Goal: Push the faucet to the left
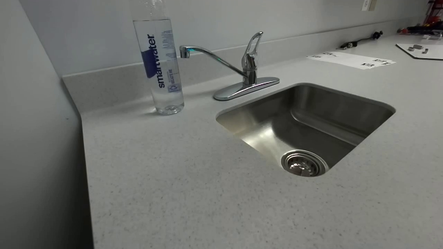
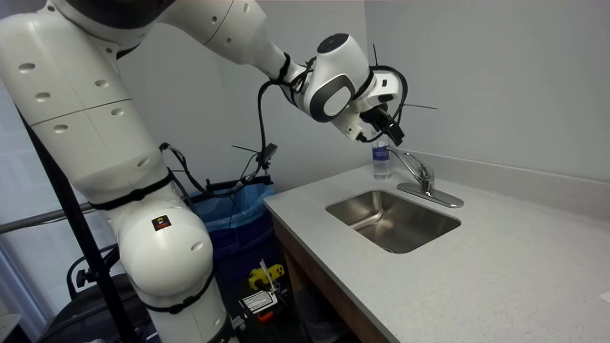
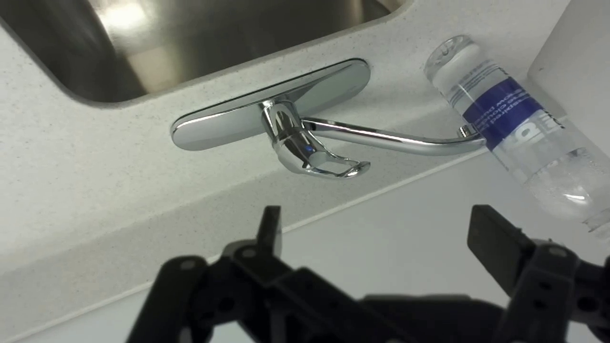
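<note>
The chrome faucet stands behind the sink, and it shows in both exterior views (image 1: 250, 65) (image 2: 426, 180) and in the wrist view (image 3: 290, 138). Its thin arched spout (image 1: 216, 58) is swung along the wall side, toward the bottle and off the basin. Its lever handle (image 1: 255, 43) stands up. My gripper (image 3: 376, 221) is open, with a wide gap and nothing between its fingers. In an exterior view the black gripper (image 2: 391, 129) hangs in the air above the spout end and the bottle, apart from the faucet. Its fingertips are hard to make out there.
A clear water bottle with a blue label (image 1: 159, 69) stands upright close by the spout tip; it also shows in the wrist view (image 3: 510, 114). The steel sink (image 1: 346, 100) opens in the counter. A low backsplash (image 2: 514, 174) and wall run behind. Papers (image 1: 349, 60) lie farther along.
</note>
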